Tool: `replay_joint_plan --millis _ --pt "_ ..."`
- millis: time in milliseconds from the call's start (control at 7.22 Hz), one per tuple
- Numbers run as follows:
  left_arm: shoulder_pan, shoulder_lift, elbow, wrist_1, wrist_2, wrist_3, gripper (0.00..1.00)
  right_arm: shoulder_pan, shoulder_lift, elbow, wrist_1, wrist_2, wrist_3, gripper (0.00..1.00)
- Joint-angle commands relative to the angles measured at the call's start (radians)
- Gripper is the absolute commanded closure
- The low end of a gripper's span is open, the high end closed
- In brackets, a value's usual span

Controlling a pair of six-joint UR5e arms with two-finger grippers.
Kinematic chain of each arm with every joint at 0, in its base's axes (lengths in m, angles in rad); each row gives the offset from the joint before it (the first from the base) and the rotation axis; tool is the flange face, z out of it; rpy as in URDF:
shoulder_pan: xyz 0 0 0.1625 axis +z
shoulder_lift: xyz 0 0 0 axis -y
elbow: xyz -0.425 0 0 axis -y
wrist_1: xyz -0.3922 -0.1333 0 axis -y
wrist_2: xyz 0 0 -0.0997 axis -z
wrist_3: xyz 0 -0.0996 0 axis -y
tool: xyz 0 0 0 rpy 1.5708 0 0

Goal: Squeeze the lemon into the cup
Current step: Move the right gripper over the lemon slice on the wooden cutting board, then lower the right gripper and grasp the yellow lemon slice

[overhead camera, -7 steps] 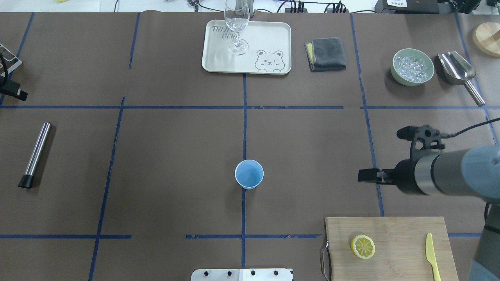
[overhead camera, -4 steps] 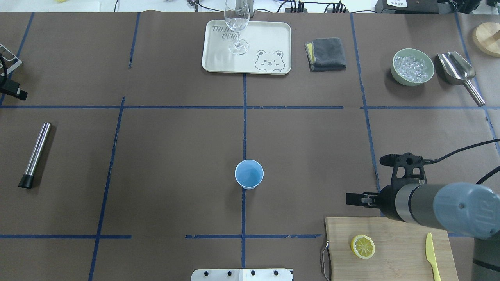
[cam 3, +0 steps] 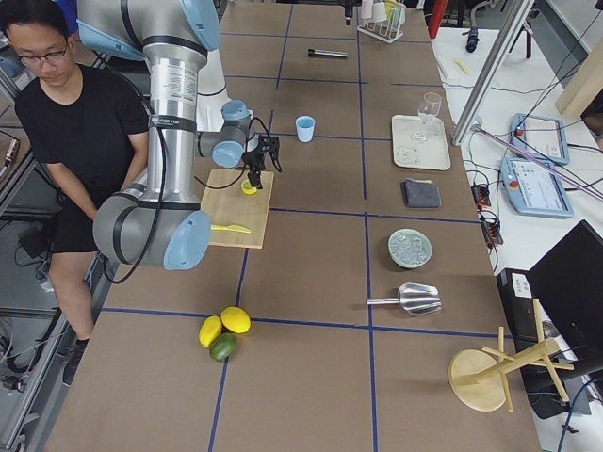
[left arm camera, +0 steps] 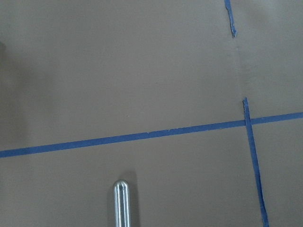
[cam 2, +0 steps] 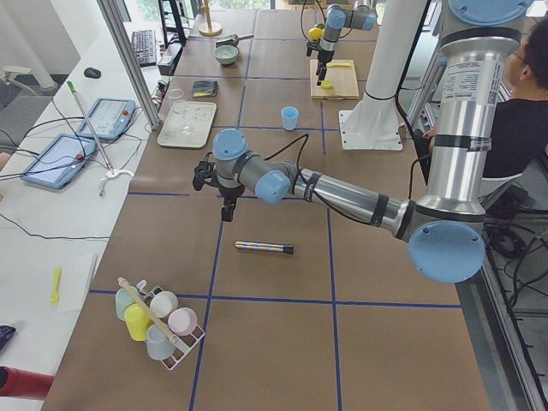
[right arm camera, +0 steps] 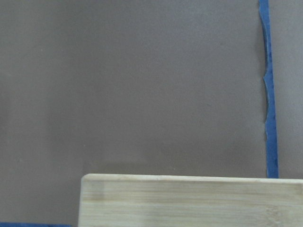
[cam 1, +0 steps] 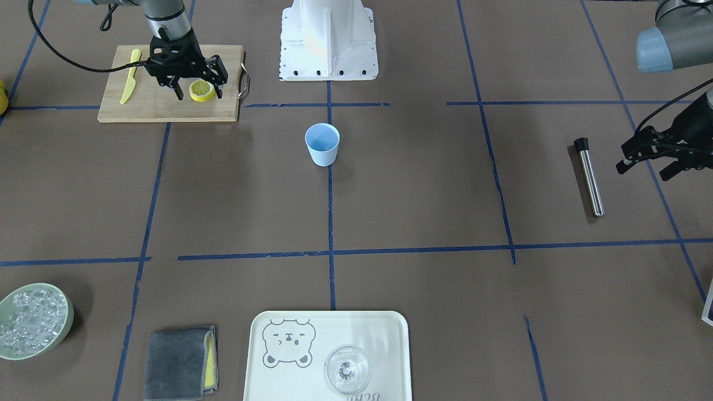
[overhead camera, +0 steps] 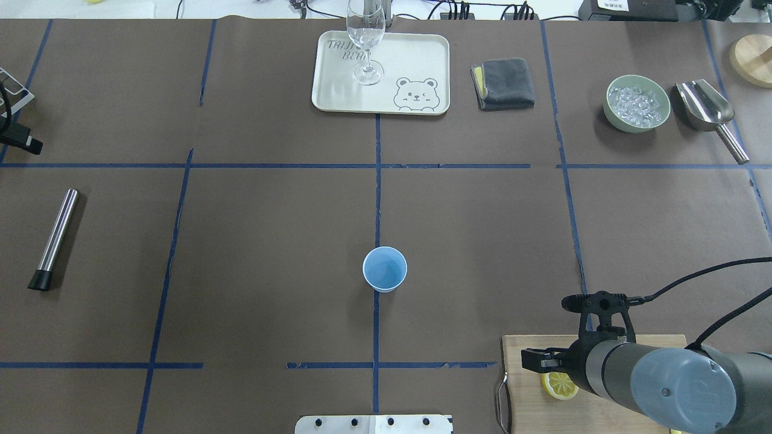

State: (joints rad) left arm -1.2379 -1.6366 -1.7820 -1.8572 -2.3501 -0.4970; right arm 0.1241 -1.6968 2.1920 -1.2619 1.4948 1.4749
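The grasping step is in hand: the right gripper (cam 1: 199, 92) is held over the lemon (cam 1: 202, 91) on the board (cam 1: 161, 111), fingers (cam 1: 177, 89) apart, and must next be lowered and closed on it, while the cup (cam 1: 322, 143) is set well off the board.

I drive this rig from afar, and what I see is a robotics lab, not a kitchen. The table (overhead camera: 271, 229) is wrapped in brown paper and ruled into cells with blue tape (overhead camera: 377, 199). A white pedestal (cam 1: 327, 39) at its edge carries the arms. An aluminium frame post (cam 2: 128, 64) stands along one side, next to a white bench with control tablets (cam 2: 107, 117), a keyboard (cam 2: 141, 47) and loose wires. Plugs and cables (overhead camera: 458, 12) line the far edge. A man (cam 3: 71, 122) in black sits by the pedestal. The drink things, the cup (overhead camera: 385, 269), a tray (overhead camera: 416, 60) and a bowl of ice (overhead camera: 627, 126), read as staged props.
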Motion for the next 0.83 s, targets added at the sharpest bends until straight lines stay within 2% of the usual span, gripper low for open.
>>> replay_joint_plan --millis 0,693 --pt "0.002 0.0 0.001 0.0 0.0 0.0 0.0 -0.035 -0.001 -0.008 -0.001 0.002 0.002 0.0" --pt "0.0 -0.002 0.003 0.0 0.0 0.002 0.0 -0.064 -0.006 -0.027 -0.025 0.013 0.007 0.0"
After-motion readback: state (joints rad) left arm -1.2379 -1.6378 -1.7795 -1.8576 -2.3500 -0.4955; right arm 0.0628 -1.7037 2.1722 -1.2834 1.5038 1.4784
